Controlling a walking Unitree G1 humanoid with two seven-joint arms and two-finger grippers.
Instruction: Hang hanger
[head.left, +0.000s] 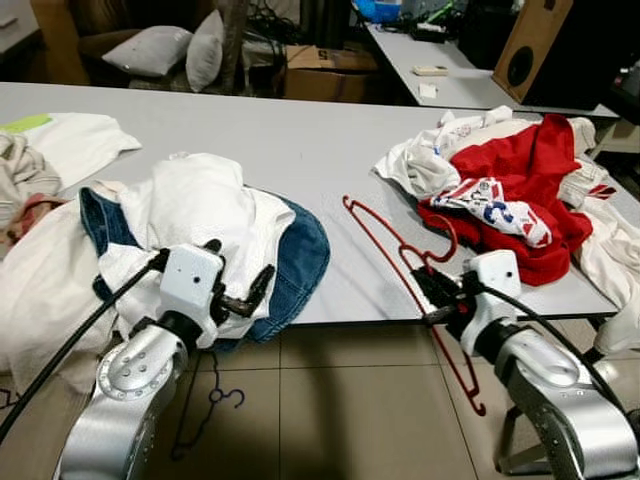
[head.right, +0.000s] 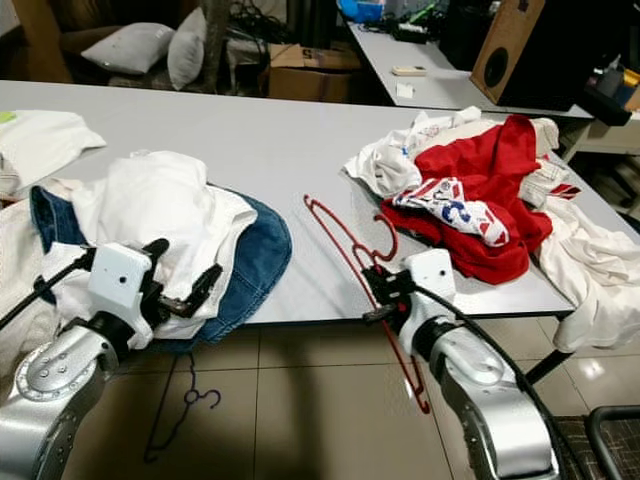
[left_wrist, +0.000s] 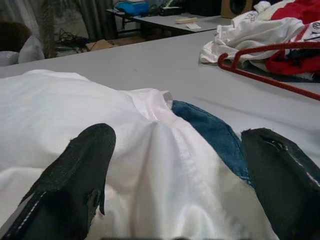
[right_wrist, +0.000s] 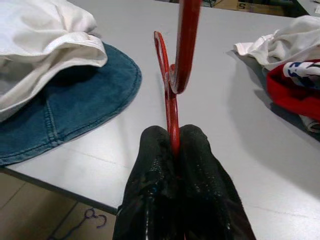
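Note:
A red wire hanger (head.left: 385, 240) is held slanted above the grey table (head.left: 300, 130). Its hook curls toward a pile of red and white clothes (head.left: 520, 180), and one end sticks out past the front edge above the floor. My right gripper (head.left: 432, 290) is at that front edge, shut on the hanger's wire (right_wrist: 172, 100) just below the hook. My left gripper (head.left: 240, 268) is open and hovers at the front edge over a white shirt (head.left: 200, 210) that lies on blue jeans (head.left: 300, 260). Nothing is between its fingers (left_wrist: 85, 165).
A dark hanger (head.left: 205, 400) lies on the tiled floor under the table's front edge. More white clothes are heaped at the left end (head.left: 40, 160). Behind the table stand a second table (head.left: 450, 90), a speaker box (head.left: 530, 40) and cushions (head.left: 150, 48).

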